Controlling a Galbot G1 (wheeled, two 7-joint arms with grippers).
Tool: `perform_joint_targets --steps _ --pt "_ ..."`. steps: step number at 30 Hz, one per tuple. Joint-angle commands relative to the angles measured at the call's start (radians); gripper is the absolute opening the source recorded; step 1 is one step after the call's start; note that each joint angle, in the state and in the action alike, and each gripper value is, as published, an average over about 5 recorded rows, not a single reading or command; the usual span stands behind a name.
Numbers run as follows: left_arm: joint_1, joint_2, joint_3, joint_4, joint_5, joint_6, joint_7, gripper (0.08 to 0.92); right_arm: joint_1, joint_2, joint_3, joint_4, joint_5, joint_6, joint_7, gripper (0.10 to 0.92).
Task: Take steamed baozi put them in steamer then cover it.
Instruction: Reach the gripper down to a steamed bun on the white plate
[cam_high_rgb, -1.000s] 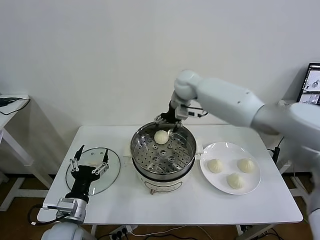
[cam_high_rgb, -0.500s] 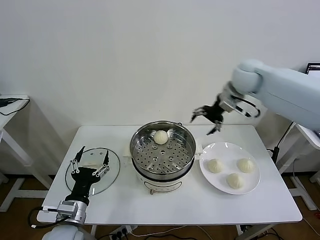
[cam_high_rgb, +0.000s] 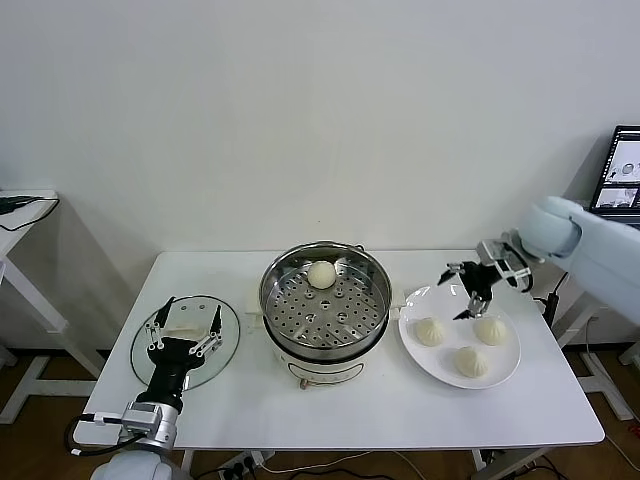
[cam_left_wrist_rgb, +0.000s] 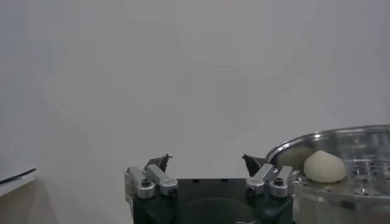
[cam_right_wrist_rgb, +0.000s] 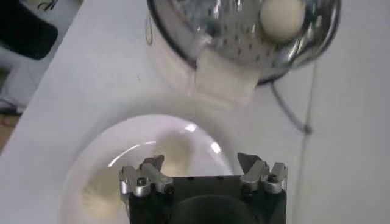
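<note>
The steel steamer (cam_high_rgb: 325, 305) stands at the table's middle with one baozi (cam_high_rgb: 321, 273) on its perforated tray; that baozi also shows in the left wrist view (cam_left_wrist_rgb: 325, 166) and right wrist view (cam_right_wrist_rgb: 281, 16). Three baozi (cam_high_rgb: 431, 331) (cam_high_rgb: 491, 329) (cam_high_rgb: 471, 361) lie on the white plate (cam_high_rgb: 440, 299). My right gripper (cam_high_rgb: 470, 290) is open and empty, hovering over the plate's far part. The glass cover (cam_high_rgb: 200, 375) lies flat at the table's left. My left gripper (cam_high_rgb: 184, 325) is open and empty above the cover.
A laptop screen (cam_high_rgb: 622, 170) stands at the far right, beyond the table. A small side table (cam_high_rgb: 20, 215) stands at the far left. The steamer's white handle (cam_right_wrist_rgb: 222, 79) faces the plate (cam_right_wrist_rgb: 146, 152).
My right gripper has left the steamer, where it left a baozi, and swung right and down to above the plate. The left arm has barely moved.
</note>
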Motion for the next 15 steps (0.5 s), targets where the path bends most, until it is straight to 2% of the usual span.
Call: perform_joint_targets --steps 1,15 --pt "-0.003 0.0 0.002 0.009 0.004 0.001 0.0 0.823 -0.177 0.022 0.109 -0.083 -0.053 -0.108 0.004 0.823" --pt "-0.016 -0.005 0.008 0.028 0.008 0.0 0.0 0.823 -0.187 0.151 0.091 -0.174 -0.074 -0.106 0.048 0.823"
